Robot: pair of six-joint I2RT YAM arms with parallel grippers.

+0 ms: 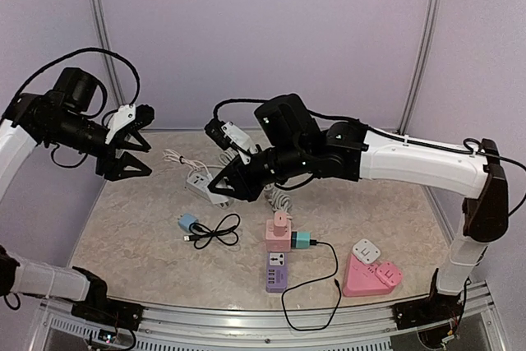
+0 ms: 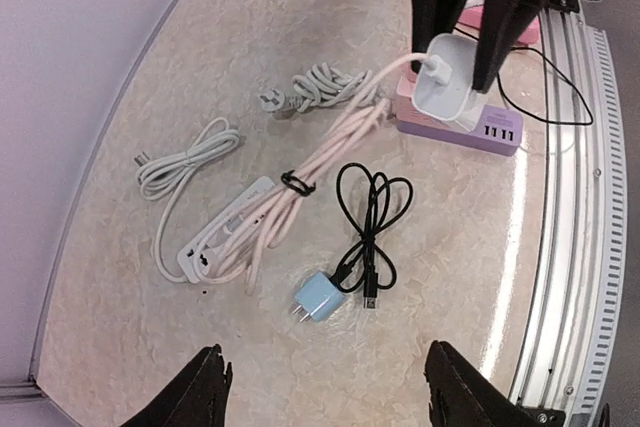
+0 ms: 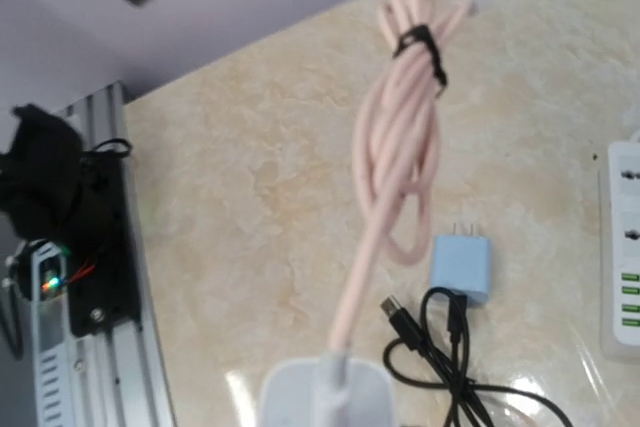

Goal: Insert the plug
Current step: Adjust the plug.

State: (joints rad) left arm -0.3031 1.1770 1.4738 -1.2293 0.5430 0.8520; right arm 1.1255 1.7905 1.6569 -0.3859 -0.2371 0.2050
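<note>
The plug [image 2: 440, 92] is white with a long pink cord [image 2: 330, 152] tied in a bundle, and it hangs above the table. My right gripper [image 2: 452, 67] is shut on it, one black finger on each side. From the right wrist the plug [image 3: 325, 397] fills the bottom edge, with the pink cord [image 3: 395, 147] running away from it. In the top view my right gripper [image 1: 220, 192] hovers near the white power strip [image 1: 200, 182]. A purple power strip [image 1: 277, 271] lies nearer the front. My left gripper [image 1: 127, 154] is raised at the left and open, empty [image 2: 325, 347].
A blue charger [image 2: 318, 300] and a black cable [image 2: 372, 217] lie under the left gripper. A pink adapter [image 1: 280, 234] with a teal charger [image 1: 302, 241] stands on the purple strip. At the front right sits a pink triangular strip [image 1: 374, 275]. A white cord [image 1: 177, 158] lies at the back.
</note>
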